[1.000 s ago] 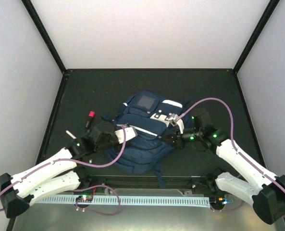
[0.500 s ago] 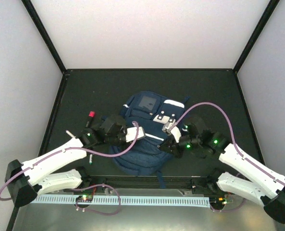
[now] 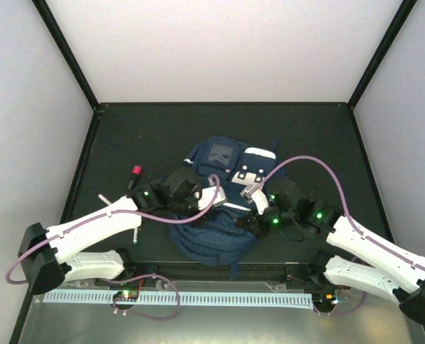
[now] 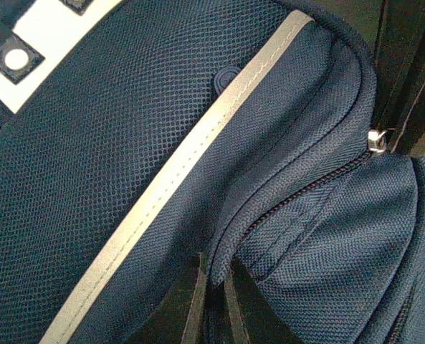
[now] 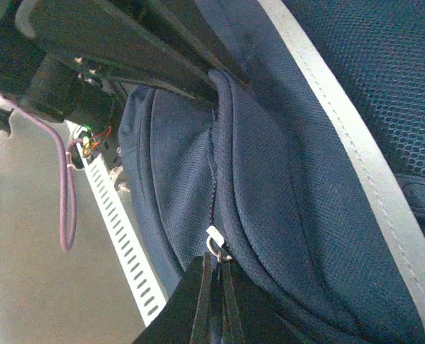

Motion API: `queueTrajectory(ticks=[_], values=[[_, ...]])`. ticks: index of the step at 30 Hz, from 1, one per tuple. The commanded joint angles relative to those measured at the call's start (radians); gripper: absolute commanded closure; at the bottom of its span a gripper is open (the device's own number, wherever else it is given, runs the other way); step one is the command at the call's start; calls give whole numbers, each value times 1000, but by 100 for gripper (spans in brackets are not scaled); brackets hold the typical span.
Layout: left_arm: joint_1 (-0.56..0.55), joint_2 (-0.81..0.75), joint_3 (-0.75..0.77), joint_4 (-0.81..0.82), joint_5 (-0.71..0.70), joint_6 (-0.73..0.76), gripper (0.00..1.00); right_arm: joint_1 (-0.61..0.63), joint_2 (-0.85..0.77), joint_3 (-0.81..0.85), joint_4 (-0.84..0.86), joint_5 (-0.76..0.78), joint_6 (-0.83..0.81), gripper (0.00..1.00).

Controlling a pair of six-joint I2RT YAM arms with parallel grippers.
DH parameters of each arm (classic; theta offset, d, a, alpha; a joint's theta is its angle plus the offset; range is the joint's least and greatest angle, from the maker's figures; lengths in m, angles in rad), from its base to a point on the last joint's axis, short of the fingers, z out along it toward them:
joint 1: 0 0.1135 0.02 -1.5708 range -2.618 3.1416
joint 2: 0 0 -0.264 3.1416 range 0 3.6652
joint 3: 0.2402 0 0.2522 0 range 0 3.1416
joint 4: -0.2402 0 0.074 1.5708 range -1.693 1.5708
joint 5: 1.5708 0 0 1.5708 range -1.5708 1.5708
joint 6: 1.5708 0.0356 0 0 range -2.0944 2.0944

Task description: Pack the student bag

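a slim red-capped marker (image 3: 135, 172) lies on the black table mat (image 3: 305, 136), well to the left of the left gripper (image 3: 217, 198) and apart from the bag.

the left gripper is clenched on the student bag (image 3: 212, 236), a large navy blue fabric backpack with thin pale stripes. in the left wrist view the fingers (image 4: 195, 304) pinch a raised fold of navy mesh fabric between them. a pale grey stripe (image 4: 169, 179) runs diagonally just to the left of the fingers. a dark zip line (image 4: 298, 197) runs up and to the right of them, its teeth meshed.

the student bag lies flat at the centre of the mat, between the two grippers. its white buckle patch (image 3: 253, 166) sits at the far end, beyond both grippers. what the bag holds cannot be told.

the right gripper (image 3: 251, 217) is clenched on a small silver metal zip pull (image 5: 216, 247) at the seam of the bag, directly ahead of its fingertips. a white slotted cable duct (image 5: 130, 251) lies to the left of the right gripper in the right wrist view.
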Motion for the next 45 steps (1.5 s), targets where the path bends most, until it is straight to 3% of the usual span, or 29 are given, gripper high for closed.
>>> queueTrajectory(ticks=[1, 6, 9, 14, 18, 21, 25, 28, 33, 37, 42, 45], values=[[-57, 37, 118, 245, 121, -58, 98, 52, 24, 20, 259, -12, 110, 98], [-56, 20, 127, 185, 72, -42, 98, 71, 51, 19, 370, 31, 167, 97], [-56, -18, 107, 168, 25, -32, 98, 88, 71, 36, 391, 35, 176, 91], [-56, -110, 64, 141, -50, -50, 65, 90, 91, 38, 427, 34, 199, 89], [-56, -210, 11, 130, -49, -106, 51, 90, 112, 40, 439, 35, 211, 89], [-58, -287, -39, 128, -50, -189, 46, 90, 134, 43, 453, 21, 218, 86], [-59, -378, -94, 111, -77, -319, 44, 92, 174, 48, 492, 3, 238, 85], [-59, -420, -126, 85, -98, -436, 44, 91, 207, 79, 482, -13, 236, 78], [-65, -402, -145, 22, -72, -646, 45, 92, 177, 90, 452, 48, 229, 67], [-86, -364, -156, 16, -43, -781, 49, 92, 173, 92, 394, 79, 213, 64], [-176, -353, -176, 34, -129, -808, 59, 90, 106, 107, 287, 173, 145, 62], [-226, -330, -182, 29, -191, -796, 60, 90, 72, 134, 169, 211, 27, 56]])
